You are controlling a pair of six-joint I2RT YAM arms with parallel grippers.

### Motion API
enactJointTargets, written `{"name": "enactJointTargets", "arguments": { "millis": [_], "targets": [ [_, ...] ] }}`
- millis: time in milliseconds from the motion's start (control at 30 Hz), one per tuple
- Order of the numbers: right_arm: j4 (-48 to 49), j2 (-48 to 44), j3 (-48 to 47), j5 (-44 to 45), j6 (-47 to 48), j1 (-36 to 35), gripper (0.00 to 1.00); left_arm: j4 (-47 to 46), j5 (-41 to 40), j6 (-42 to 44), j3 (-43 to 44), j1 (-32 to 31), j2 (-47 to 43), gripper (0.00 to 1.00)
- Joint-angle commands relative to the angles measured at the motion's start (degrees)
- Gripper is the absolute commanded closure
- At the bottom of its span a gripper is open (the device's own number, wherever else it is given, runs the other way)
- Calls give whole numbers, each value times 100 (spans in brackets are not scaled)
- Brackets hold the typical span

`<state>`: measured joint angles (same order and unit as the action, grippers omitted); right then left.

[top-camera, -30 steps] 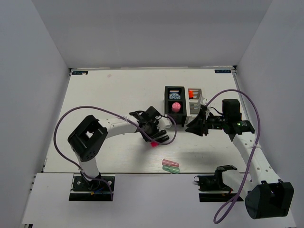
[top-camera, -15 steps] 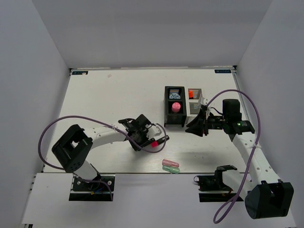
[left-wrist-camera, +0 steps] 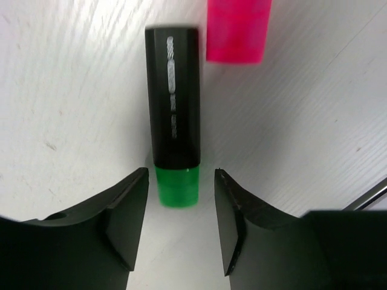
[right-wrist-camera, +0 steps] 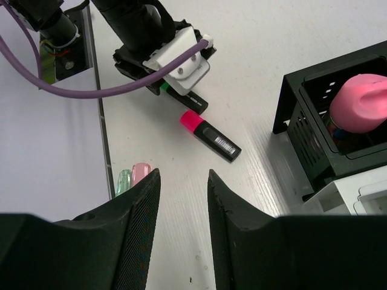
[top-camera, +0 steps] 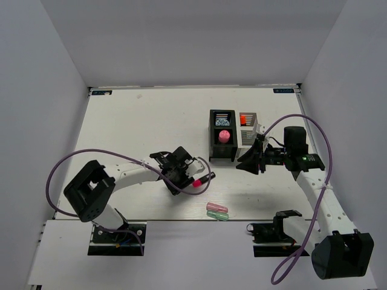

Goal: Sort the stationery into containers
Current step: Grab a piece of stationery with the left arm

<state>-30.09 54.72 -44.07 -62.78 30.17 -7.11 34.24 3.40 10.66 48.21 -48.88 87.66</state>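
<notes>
left gripper [left-wrist-camera: 180, 193]: open, jaws on each side of the green cap of a black marker [left-wrist-camera: 174, 109] on the table [top-camera: 133, 121], seemingly not touching it.
pink-capped marker [right-wrist-camera: 211, 136]: lies flat just beside it.
right gripper [right-wrist-camera: 183, 181]: open, empty, near the black bin [top-camera: 222, 154].
white bin [top-camera: 248, 140]: just beside the black one.
pastel pieces [top-camera: 217, 211]: together near the front edge.

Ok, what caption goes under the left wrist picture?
Left gripper open around a green-capped marker lying on the table, a pink cap just beyond.
</notes>
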Motion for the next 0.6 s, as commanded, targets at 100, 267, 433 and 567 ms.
{"name": "enactJointTargets", "arguments": {
  "millis": [100,267,433,567],
  "targets": [
    [-41,-110,57,-173,41,70,59,-251,-32,-90,505,-183,321,41],
    [-94,-102,48,-190,94,79,59,-356,-24,-107,812,-192,708,41],
    [-147,-119,39,-217,147,122,59,-330,-208,-55,1024,-201,1165,43],
    [-164,-155,39,-217,164,175,59,-181,-252,-55,1165,-200,1333,72]
  ]
}}
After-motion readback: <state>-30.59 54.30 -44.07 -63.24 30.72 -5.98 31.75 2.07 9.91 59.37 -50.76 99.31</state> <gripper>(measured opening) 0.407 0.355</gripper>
